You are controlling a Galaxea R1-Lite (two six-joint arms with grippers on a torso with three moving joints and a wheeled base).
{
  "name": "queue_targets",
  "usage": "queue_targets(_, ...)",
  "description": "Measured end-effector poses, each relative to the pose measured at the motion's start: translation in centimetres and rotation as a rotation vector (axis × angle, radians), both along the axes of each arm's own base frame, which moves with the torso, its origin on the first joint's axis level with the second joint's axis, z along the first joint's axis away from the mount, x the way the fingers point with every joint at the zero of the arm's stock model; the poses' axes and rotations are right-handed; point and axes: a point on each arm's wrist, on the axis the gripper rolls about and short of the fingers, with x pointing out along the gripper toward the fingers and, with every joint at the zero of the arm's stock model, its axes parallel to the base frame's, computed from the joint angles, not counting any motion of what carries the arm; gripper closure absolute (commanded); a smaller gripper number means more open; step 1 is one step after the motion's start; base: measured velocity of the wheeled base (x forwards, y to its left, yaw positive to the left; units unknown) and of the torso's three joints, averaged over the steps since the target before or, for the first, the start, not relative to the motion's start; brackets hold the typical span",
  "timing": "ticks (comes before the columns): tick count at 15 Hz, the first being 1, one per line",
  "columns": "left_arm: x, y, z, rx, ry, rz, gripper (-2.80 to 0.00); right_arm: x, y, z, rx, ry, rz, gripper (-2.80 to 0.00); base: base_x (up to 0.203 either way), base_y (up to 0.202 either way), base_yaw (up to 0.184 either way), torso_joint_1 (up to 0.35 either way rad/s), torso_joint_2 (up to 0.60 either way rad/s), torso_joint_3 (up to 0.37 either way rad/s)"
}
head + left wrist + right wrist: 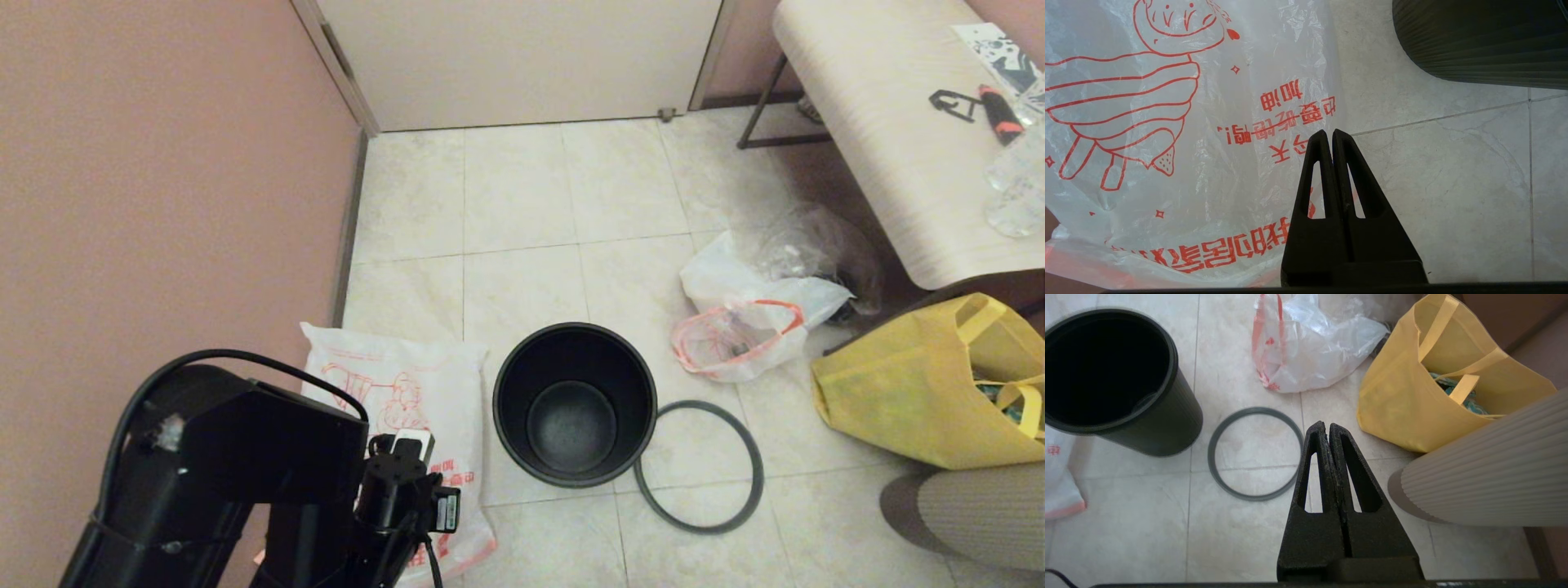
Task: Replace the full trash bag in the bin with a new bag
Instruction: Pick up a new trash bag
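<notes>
Two grippers pressed together, empty. Left gripper (1332,136) hangs over near edge of new bag (408,392), your closer arm. Bag lies flat, long axis running away from you, just left of bin (574,469). Right gripper (1327,430) high above floor.

I see pale floor tiles (522,196) carrying the bin (574,404), its grey ring (699,466), the new bag (392,392), the full trash bag (747,322) and a yellow tote (914,392).
</notes>
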Motion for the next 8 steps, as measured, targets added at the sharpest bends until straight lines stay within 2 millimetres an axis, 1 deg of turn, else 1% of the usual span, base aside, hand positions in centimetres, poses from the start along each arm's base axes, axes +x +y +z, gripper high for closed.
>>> queue_targets(1, 0.0, -0.01, 0.01, -0.001, 0.0, -0.001, 0.0, 0.01, 0.05, -0.13, -0.013, 0.008, 0.021, 0.0, 0.0, 0.0, 0.0, 0.0, 0.0, 0.0)
queue_targets(3, 0.01, -0.02, 0.02, 0.0, -0.001, -0.001, 0.0, -0.02, 0.11, -0.85, -0.007, 0.089, 0.051, 0.0, 0.0, 0.0, 0.0, 0.0, 0.0, 0.0)
queue_targets(4, 0.02, -0.02, 0.02, 0.006, -0.002, -0.004, 0.0, -0.1, 0.12, -0.89, 0.001, 0.108, 0.053, 0.0, 0.0, 0.0, 0.0, 0.0, 0.0, 0.0)
queue_targets(6, 0.11, 0.08, -0.23, 0.031, 0.002, -0.011, 0.0, -0.16, 0.12, -0.85, 0.026, 0.115, 0.052, 0.0, 0.0, 0.0, 0.0, 0.0, 0.0, 0.0)
queue_targets(8, 0.38, 0.13, -0.98, 0.067, 0.014, -0.021, 0.0, -0.17, 0.11, -0.83, 0.037, 0.116, 0.05, 0.0, 0.0, 0.0, 0.0, 0.0, 0.0, 0.0)
